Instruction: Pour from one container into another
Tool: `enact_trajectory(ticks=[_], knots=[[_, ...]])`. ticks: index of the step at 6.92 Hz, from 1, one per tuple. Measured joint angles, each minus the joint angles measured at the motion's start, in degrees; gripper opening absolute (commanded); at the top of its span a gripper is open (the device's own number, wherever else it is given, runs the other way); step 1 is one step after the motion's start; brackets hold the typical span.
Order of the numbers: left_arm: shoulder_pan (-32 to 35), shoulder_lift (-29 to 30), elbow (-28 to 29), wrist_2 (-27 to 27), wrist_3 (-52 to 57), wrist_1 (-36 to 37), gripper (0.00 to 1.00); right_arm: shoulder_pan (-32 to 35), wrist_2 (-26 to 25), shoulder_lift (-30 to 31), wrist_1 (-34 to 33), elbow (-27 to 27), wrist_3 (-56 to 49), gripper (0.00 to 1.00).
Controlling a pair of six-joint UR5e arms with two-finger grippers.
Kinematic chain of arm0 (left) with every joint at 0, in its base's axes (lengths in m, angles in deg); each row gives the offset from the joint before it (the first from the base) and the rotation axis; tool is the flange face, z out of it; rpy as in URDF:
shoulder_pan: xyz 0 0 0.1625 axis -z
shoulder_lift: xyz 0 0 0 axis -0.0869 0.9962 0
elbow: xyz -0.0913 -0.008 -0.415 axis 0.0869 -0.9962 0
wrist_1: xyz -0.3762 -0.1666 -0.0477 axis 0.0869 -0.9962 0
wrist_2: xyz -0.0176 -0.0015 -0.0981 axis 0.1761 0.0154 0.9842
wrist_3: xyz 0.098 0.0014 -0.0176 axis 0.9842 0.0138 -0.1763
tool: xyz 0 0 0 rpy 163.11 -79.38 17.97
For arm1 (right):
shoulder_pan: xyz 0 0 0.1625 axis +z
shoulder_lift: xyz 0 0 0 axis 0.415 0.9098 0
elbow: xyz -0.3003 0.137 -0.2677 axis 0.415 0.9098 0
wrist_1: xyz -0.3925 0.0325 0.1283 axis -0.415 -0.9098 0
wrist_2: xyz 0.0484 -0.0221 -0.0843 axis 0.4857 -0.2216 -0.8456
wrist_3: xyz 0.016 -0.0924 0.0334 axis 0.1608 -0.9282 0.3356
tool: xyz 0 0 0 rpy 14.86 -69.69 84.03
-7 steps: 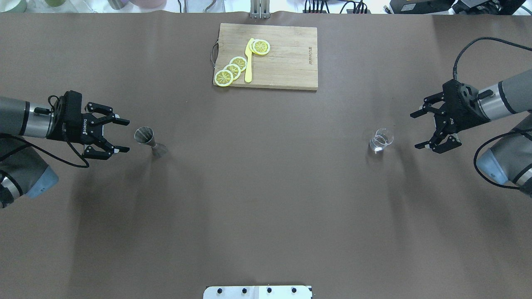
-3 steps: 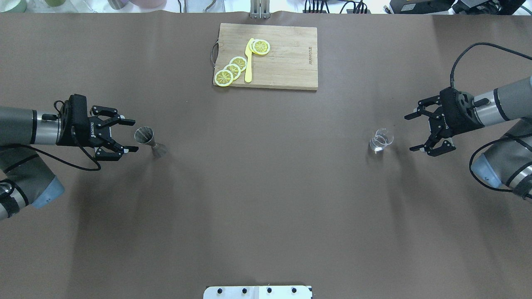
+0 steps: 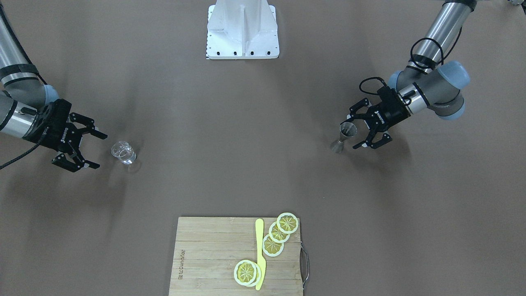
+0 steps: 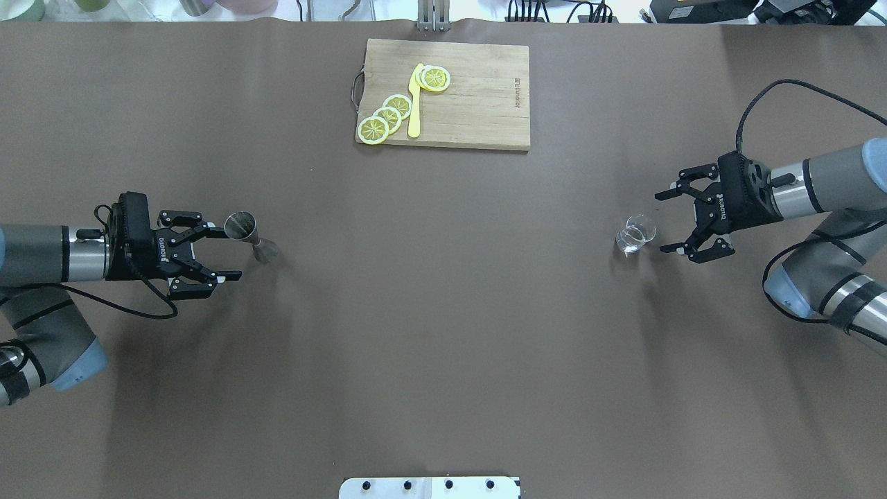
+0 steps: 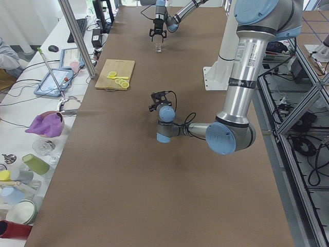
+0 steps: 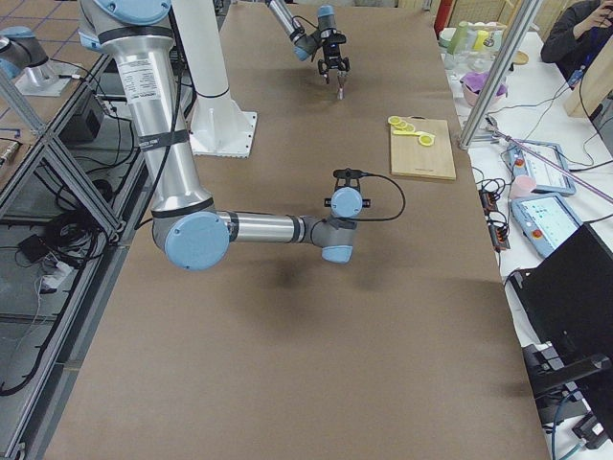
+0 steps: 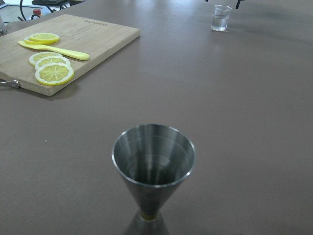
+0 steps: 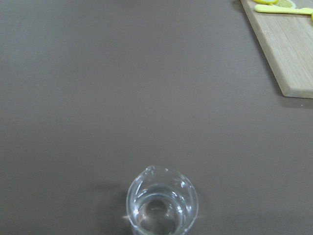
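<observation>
Steel jigger (image 4: 244, 229) just off my left gripper (image 4: 229, 255), spread wide, empty. My right gripper (image 4: 662, 222) likewise, beside glass beaker (image 4: 636, 233).

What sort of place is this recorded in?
Probably a robotics lab staged as a drinks bench: steel cone-shaped jigger, small clear glass beaker, wooden cutting board with yellow lemon slices, operators' tablets alongside.

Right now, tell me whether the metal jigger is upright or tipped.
Upright: the jigger stands on its base, open mouth facing up.
</observation>
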Motion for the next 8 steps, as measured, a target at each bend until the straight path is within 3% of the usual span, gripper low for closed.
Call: enact_trajectory(ticks=[3, 8], knots=[[-0.5, 0.0, 0.0, -4.4, -1.6, 0.1, 0.84, -2.0, -1.5, -0.2, 7.8, 2.9, 5.2, 1.00], [-1.6, 1.8, 1.1, -5.4, -2.6, 0.5, 0.80, -2.9, -4.3, -5.5, 14.8, 12.1, 6.7, 1.00]])
